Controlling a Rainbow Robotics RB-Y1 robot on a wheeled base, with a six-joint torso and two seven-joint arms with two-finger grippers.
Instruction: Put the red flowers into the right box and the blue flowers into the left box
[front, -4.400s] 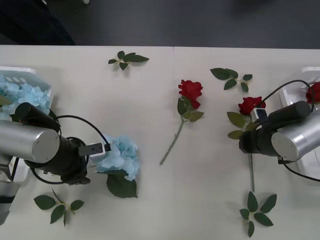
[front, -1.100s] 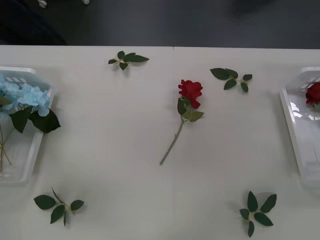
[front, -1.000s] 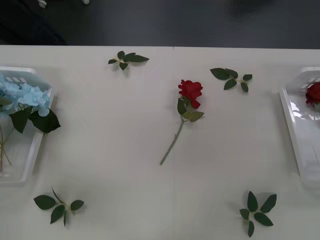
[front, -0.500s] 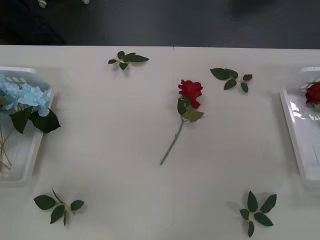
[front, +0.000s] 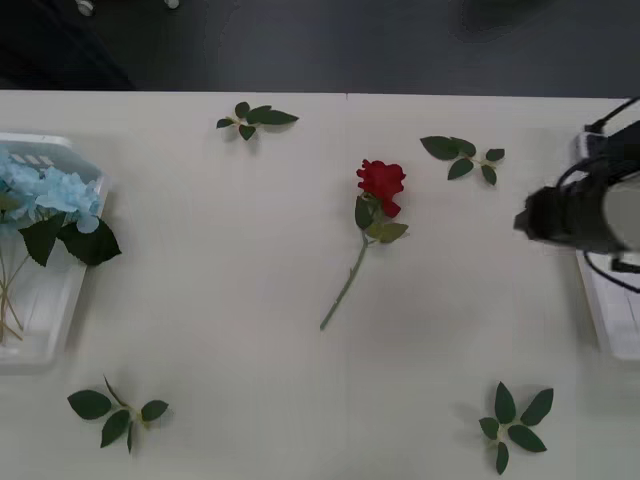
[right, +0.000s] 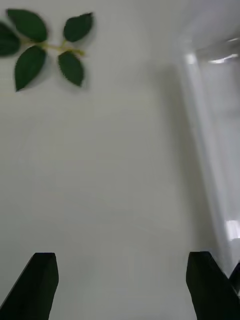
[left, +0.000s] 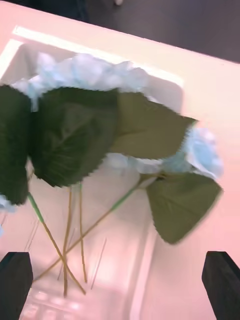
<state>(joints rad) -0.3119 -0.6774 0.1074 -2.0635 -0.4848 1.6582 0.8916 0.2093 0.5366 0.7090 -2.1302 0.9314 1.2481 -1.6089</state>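
Observation:
One red flower (front: 381, 184) lies at the table's middle, its stem running toward me. My right arm (front: 588, 210) reaches in over the inner rim of the right box (front: 604, 322) and hides the box's far part. My right gripper (right: 122, 257) is open over bare table beside the right box's rim (right: 199, 125). Blue flowers (front: 45, 192) with dark leaves lie in the left box (front: 62, 318). Out of the front view is my open left gripper (left: 117, 260), facing the blue flowers (left: 90, 72) and their stems.
Four loose leaf sprigs lie on the table: far left of centre (front: 255, 117), far right of centre (front: 462, 156), near left (front: 114, 409) and near right (front: 514, 416). One sprig (right: 46, 46) lies ahead of my right gripper.
The blue flower and the red flower held 4.4 s ago have left the table. Both arms left the front view; now the right arm has come back in, covering the rose in the right box.

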